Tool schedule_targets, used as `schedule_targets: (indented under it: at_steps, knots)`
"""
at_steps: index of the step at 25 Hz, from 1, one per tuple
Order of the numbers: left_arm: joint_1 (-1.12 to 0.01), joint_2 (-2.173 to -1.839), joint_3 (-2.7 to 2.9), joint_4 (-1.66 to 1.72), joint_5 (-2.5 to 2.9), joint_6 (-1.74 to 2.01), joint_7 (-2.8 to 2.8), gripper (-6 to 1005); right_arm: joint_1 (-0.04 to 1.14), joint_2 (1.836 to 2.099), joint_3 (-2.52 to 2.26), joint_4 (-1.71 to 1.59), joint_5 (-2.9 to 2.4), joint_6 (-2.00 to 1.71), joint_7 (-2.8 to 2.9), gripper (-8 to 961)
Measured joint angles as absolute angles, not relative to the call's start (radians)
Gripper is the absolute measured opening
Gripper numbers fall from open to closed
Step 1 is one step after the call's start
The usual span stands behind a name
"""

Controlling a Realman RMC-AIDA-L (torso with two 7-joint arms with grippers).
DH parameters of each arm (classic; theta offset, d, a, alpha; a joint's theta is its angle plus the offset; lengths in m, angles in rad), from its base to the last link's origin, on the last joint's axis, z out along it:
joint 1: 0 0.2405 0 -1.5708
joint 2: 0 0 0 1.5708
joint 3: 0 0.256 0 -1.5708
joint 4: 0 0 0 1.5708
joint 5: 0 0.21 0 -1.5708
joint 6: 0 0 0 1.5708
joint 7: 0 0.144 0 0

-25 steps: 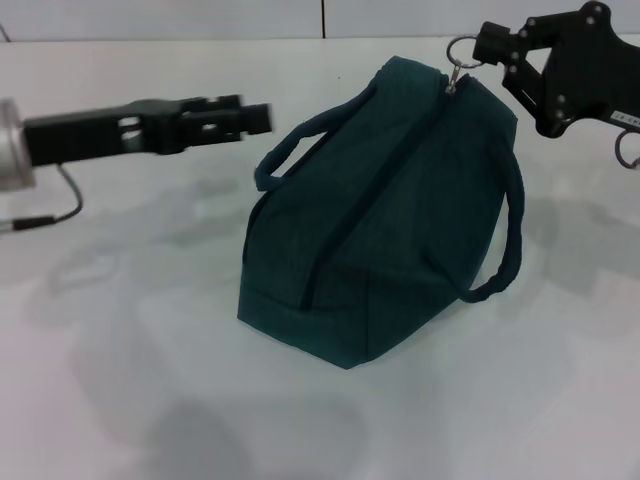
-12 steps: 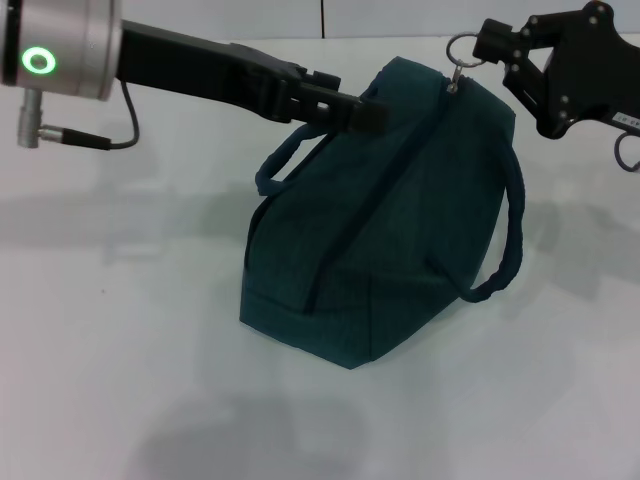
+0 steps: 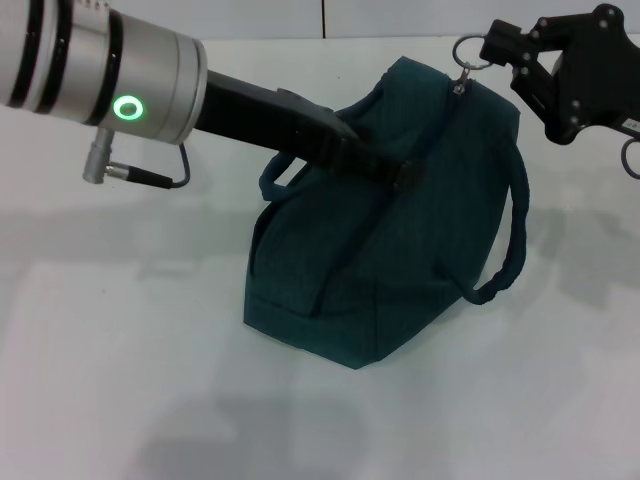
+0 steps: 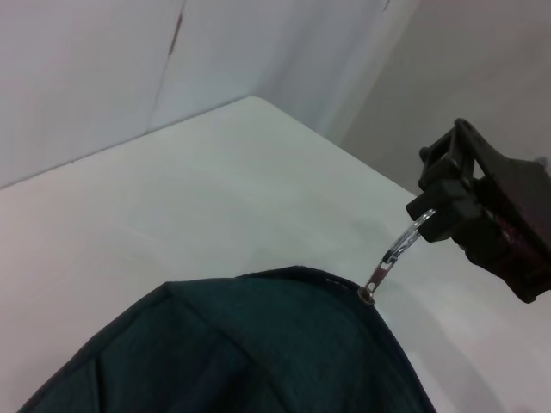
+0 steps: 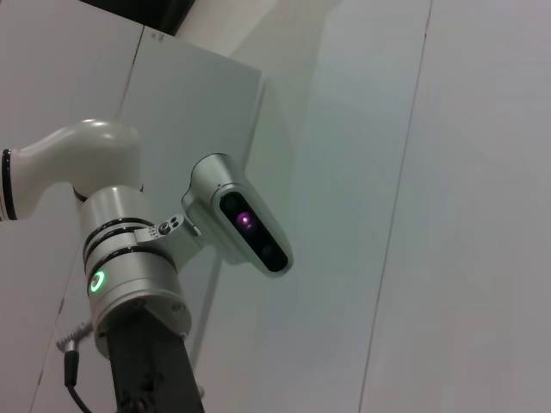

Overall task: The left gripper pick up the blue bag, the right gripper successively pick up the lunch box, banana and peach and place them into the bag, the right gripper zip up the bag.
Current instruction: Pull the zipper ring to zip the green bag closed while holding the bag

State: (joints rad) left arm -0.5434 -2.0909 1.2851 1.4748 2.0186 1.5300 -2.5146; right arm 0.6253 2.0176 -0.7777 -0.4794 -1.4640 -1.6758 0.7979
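Since half a second ago the left claw [image 3: 405, 178] has pushed further across the blue bag [image 3: 400, 260], its grip impossible to tell; the right claw [image 3: 500, 45] is clenched on the zipper ring [image 4: 405, 248]; zipping is underway on the white surface [image 3: 120, 350]; next, brace the bag.

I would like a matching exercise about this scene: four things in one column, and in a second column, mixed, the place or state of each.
Things:
1. blue bag
2. zipper ring pull
3. left gripper
4. green light

Places or states:
A. glowing on the silver arm segment
B. held by the right gripper at the bag's far end
C. standing on the white table, zipper closed
D. reaching over the bag's top

Pairs: 1-C, 2-B, 3-D, 4-A
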Motion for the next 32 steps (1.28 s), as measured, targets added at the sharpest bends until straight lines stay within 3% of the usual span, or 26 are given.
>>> schedule_targets:
  at_steps: [27, 32]
  knots:
    - [-0.534, -2.086, 1.431, 1.464, 2.100, 1.421, -2.510, 783, 0.609, 2.020, -0.771, -0.468, -1.448, -1.697, 0.805, 4]
    - [-0.534, -2.085, 1.421, 1.461, 2.102, 1.420, -2.510, 554, 0.591, 2.018, -0.776, -0.463, -1.421, -1.701, 0.806, 4]
